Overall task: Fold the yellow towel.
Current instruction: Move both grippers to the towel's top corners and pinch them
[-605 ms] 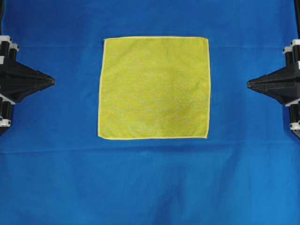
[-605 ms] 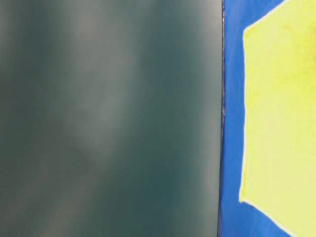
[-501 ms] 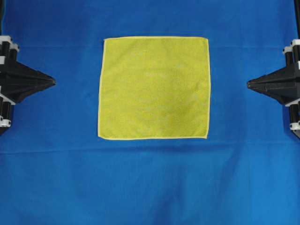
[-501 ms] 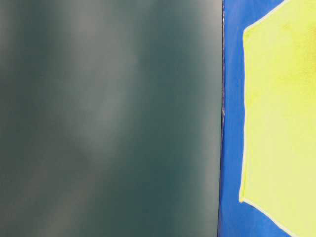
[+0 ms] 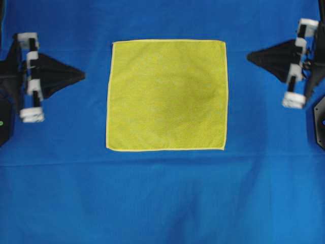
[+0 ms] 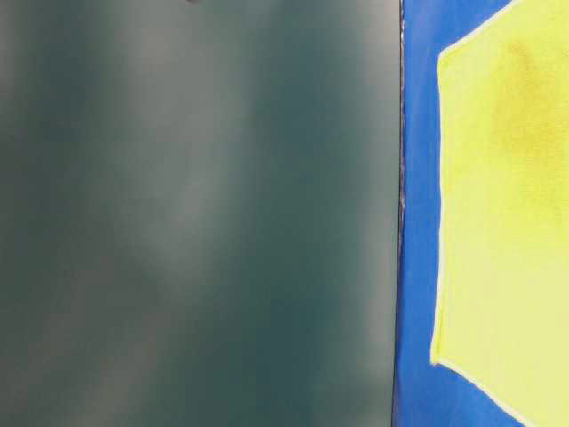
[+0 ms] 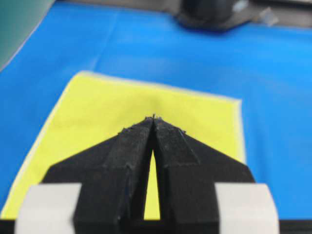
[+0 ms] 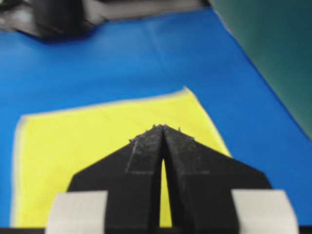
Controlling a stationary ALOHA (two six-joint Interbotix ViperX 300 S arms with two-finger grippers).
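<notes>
The yellow towel (image 5: 166,95) lies flat and unfolded as a square on the blue sheet (image 5: 162,193); it also shows as the yellow towel (image 6: 507,222), (image 7: 146,107), (image 8: 97,141) in the other views. My left gripper (image 5: 83,75) is shut, its tips a short way left of the towel's left hem, holding nothing. My right gripper (image 5: 248,56) is shut too, just right of the towel's upper right corner and apart from it. In the wrist views the left gripper (image 7: 153,117) and the right gripper (image 8: 163,126) show tips pressed together over the towel.
The blue sheet covers the whole table. A dark green blurred panel (image 6: 196,213) fills the left of the table-level view. The opposite arm's dark base (image 7: 214,12) stands at the far side of each wrist view.
Both arms have swung in toward the towel: the left gripper moved right and slightly up, the right gripper moved left and up. The towel has not moved.
</notes>
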